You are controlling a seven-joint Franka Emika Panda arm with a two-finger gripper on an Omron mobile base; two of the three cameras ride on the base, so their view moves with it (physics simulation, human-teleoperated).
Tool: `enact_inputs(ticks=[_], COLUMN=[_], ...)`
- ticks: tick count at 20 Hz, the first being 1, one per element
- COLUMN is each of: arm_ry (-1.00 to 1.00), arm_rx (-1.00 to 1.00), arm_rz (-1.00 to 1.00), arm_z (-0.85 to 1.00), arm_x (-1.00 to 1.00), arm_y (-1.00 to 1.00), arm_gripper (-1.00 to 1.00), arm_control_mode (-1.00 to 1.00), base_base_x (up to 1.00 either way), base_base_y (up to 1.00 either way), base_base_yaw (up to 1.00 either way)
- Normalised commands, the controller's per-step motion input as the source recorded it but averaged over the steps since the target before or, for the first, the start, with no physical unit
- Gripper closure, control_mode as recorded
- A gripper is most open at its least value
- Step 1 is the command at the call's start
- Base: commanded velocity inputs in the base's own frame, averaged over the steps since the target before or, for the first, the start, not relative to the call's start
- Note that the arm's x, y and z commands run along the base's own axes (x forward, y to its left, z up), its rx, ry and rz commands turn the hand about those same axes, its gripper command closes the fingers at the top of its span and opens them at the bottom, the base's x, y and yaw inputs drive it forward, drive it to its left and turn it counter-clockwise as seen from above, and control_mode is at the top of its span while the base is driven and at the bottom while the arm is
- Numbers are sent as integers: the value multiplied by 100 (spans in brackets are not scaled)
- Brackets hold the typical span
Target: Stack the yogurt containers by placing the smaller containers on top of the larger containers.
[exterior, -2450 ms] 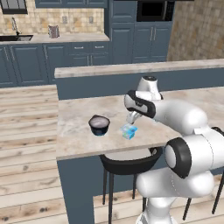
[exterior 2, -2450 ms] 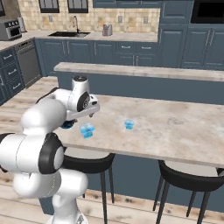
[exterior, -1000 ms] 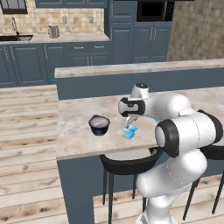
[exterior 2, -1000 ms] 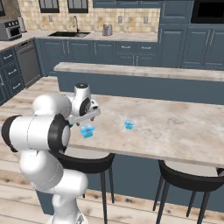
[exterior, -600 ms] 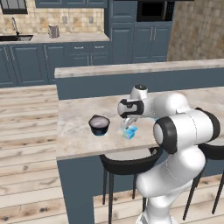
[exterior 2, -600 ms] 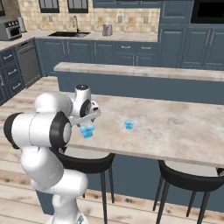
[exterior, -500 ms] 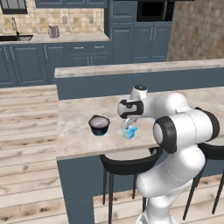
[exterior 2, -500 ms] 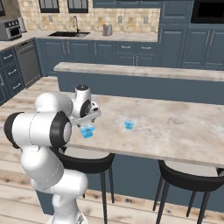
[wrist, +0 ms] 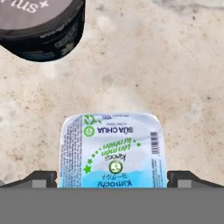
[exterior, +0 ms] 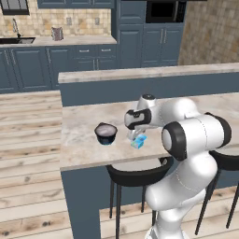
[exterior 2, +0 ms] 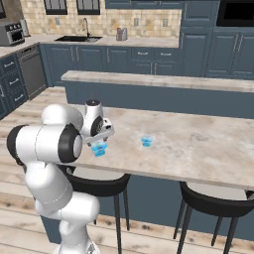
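A small light-blue yogurt cup (wrist: 113, 151) with a white printed lid stands on the marble counter, directly under my gripper (wrist: 113, 179). The gripper is open, with one dark fingertip (wrist: 41, 178) on each side of the cup and a thin gap to it. The base views show the hand low over this cup (exterior: 138, 141) (exterior 2: 99, 149). The dark round tub (exterior: 106, 133) with its pale top sits a short way left of it, at the upper left of the hand view (wrist: 41, 26). A second, tinier blue cup (exterior 2: 146, 141) stands farther right on the counter.
The marble island counter (exterior: 79, 140) has a raised blue back ledge (exterior: 140, 74) behind the work spot. Black stools (exterior 2: 99, 186) stand under its front edge. Open counter surface stretches to the right (exterior 2: 198, 149).
Since the earliest frames the hand has come down over the blue cup. In the last second it has barely moved, and the jaws stay wide.
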Motion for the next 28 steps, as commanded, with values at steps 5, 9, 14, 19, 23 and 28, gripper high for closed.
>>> enact_inputs(ticks=[5, 9, 14, 19, 23, 28], arm_ry=[0, 0, 0, 0, 0, 2], arm_rx=[0, 0, 0, 0, 0, 0], arm_rz=[-5, -4, -2, 0, -1, -4], arm_z=[-11, -11, -12, -11, -13, -15], arm_x=[10, 11, 11, 11, 4, -7], arm_y=[5, 0, 0, 0, 0, -4], arm_gripper=[-100, -100, -100, -100, -100, -100], arm_control_mode=[-100, -100, -100, -100, -100, -100], base_base_x=[0, 0, 0, 0, 0, 0], base_base_y=[0, 0, 0, 0, 0, 0], base_base_yaw=[0, 0, 0, 0, 0, 0])
